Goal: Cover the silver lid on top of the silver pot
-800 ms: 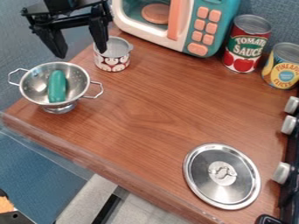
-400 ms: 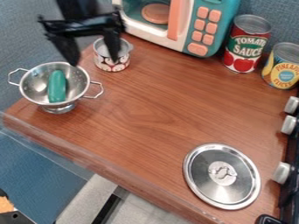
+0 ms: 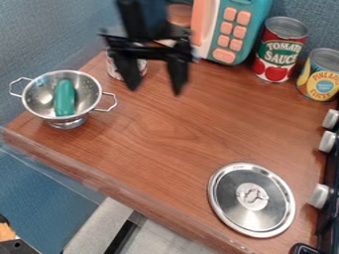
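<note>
Pincer (image 3: 155,89) points downward, fingers spread apart, in front of the toy microwave (image 3: 228,37).

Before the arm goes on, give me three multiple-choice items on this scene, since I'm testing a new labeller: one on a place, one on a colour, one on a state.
1. Where is the silver lid?
A) inside the microwave
B) on the wooden counter
C) on top of the tomato can

2. What colour is the long object in the metal colander?
A) yellow
B) red
C) green

3. How is the gripper?
A) open
B) shut on the silver lid
C) shut with its fingertips together

Key:
1 B: the silver lid lies flat on the wood, toward the near right of the view.
2 C: a green shape shows against the metal inside the bowl.
3 A: the two fingertips hang well apart, with wood showing between them.
</note>
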### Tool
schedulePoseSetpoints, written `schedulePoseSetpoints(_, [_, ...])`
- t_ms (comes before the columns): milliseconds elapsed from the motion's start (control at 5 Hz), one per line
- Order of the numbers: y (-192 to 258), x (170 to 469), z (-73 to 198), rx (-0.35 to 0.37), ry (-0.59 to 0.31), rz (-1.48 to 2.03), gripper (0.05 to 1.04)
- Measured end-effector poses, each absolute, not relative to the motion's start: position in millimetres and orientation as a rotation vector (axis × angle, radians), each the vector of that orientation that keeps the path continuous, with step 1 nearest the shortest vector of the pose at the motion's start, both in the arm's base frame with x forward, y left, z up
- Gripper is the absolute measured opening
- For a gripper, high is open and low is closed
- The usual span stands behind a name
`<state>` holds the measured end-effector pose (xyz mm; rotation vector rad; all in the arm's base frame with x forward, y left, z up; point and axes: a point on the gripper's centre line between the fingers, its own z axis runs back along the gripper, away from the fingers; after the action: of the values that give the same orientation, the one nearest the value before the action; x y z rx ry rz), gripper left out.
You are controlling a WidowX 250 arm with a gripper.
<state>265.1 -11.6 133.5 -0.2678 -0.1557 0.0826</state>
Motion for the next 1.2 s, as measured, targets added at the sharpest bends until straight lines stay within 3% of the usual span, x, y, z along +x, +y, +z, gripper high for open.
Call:
schedulePoseSetpoints(200, [-39,275,125,-0.280,-0.027,-0.151,0.999])
schedulePoseSetpoints(400, [-63,280,103,-0.145,0.102,-0.407,0.999])
schedulePoseSetpoints(800, [-92,270,84,-0.090,0.086,-0.862,0.999])
schedulePoseSetpoints(1200, [-119,262,70,-0.060,0.027,-1.007,0.999])
